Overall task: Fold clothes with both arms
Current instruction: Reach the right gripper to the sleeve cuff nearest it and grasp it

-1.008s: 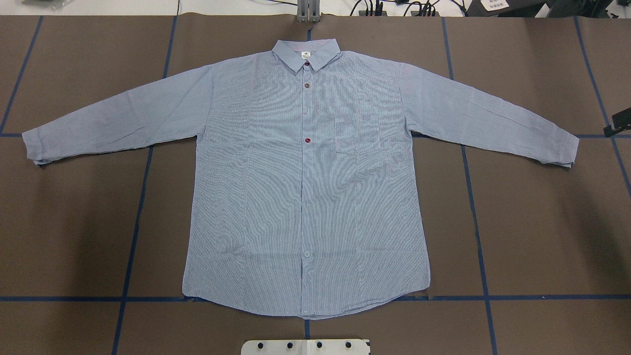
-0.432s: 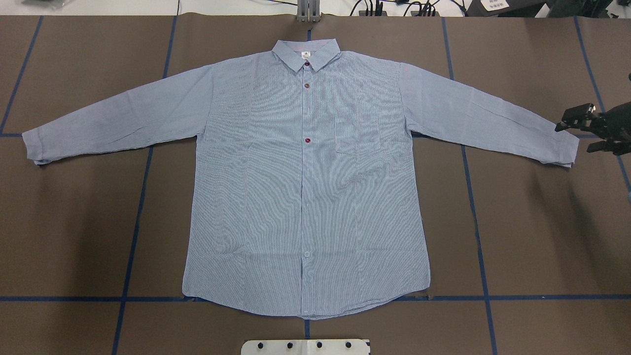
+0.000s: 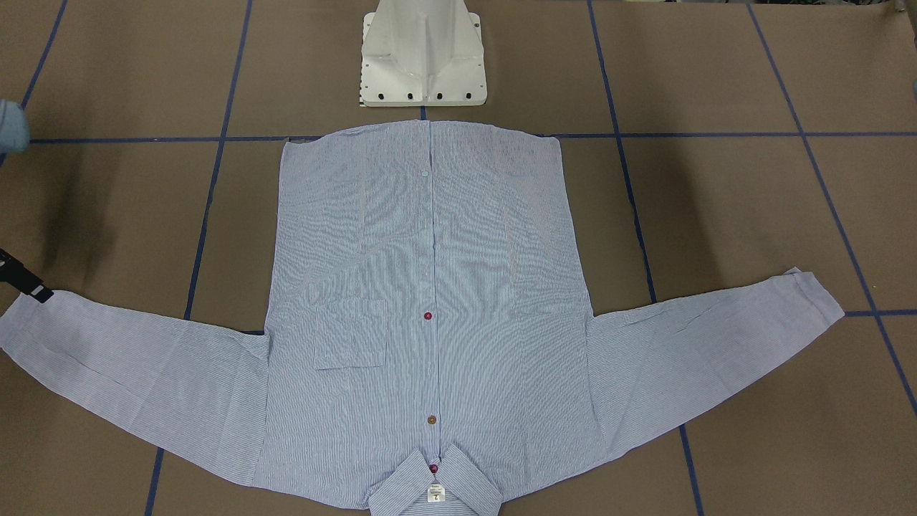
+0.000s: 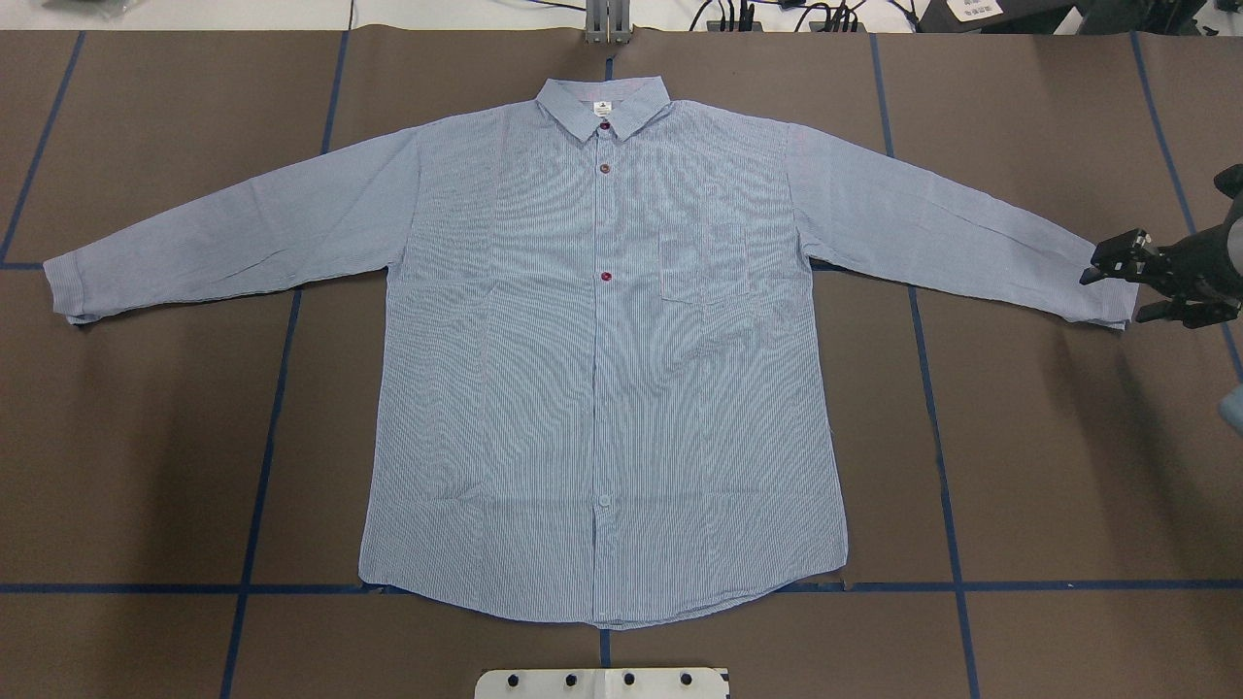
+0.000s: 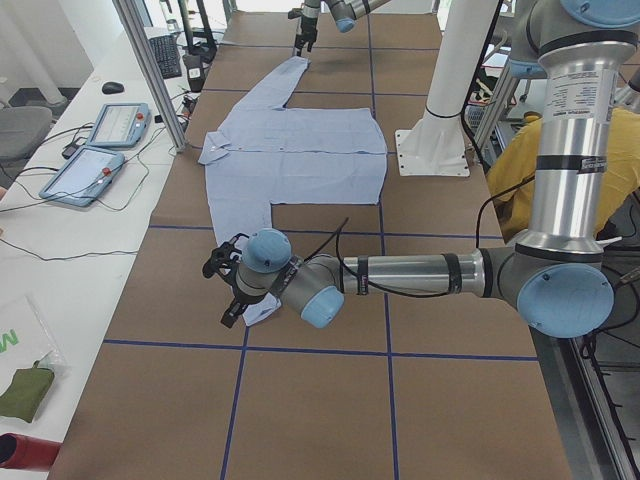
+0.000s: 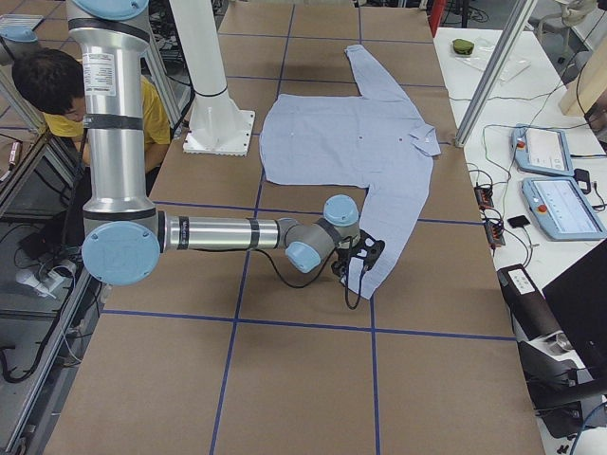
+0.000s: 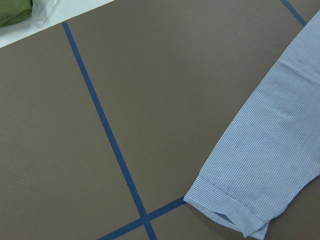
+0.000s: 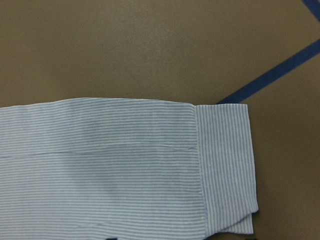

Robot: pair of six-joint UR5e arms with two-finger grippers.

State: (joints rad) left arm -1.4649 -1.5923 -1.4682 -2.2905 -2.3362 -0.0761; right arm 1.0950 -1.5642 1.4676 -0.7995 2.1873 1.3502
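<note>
- Right fingers (image 4: 1112, 262) stand spread at the end of the sleeve on the robot's right, one on each side of its cuff (image 4: 1115, 303); whether they touch the cloth cannot be told
- Left fingers (image 5: 231, 308) show only in the view from the counter's left end, well above the other cuff (image 5: 256, 308); whether they are spread or pressed together cannot be told
- The shirt (image 4: 602, 369) lies flat, front up and buttoned, in the middle of the counter (image 4: 146, 437), with both sleeves out to the sides, the collar (image 4: 602, 102) on the far side from the robot and the hem near the white base (image 3: 423, 57)
- The overhead view catches the right fingers at its right edge but shows nothing of the left arm (image 5: 410, 272), which the left-end view shows reaching out well above the counter
- The front view shows only a black tip of the right fingers at its left edge, at the sleeve end
- The right wrist view gives the cuff close up: flat, with a turned corner at its lower end, beside blue tape (image 8: 275, 75)
- The left wrist view has its cuff at the lower right, next to a tape crossing, and a green bundle (image 7: 15, 10) in its top left corner
- Only the end views show a person (image 6: 57, 85) in yellow beside the robot
</note>
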